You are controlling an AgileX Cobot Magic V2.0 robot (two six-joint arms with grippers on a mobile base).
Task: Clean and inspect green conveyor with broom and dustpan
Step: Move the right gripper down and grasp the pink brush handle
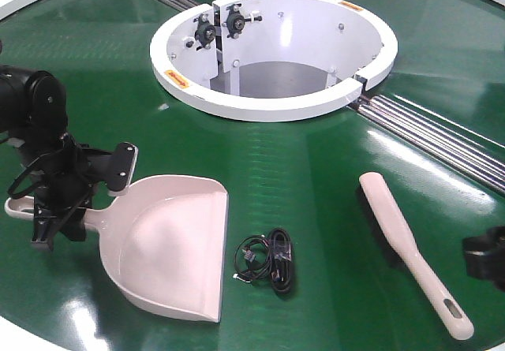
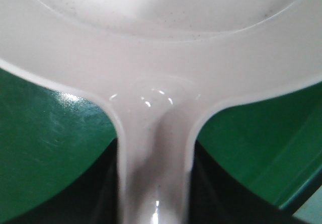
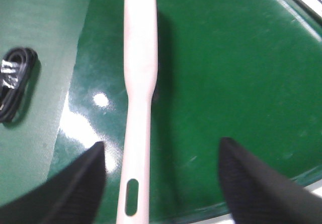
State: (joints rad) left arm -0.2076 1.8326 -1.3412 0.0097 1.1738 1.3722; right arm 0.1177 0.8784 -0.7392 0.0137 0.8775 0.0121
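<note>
Left claw [image 1: 59, 213] is gripping my dustpan [image 1: 170, 248]; my right claw [image 3: 162, 144] is hanging open over the broom [image 3: 140, 58], sweeping not begun.

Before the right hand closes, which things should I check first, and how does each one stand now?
1. Left hand shut on dustpan handle: ok.
2. Right hand open, fingers either side of broom handle: ok.
3. Broom handle centred between those fingers: not ok, it sits nearer one.
4. Black cable bundle apart from both tools: ok.
5. Dustpan lip flat on green conveyor: cannot tell.
</note>
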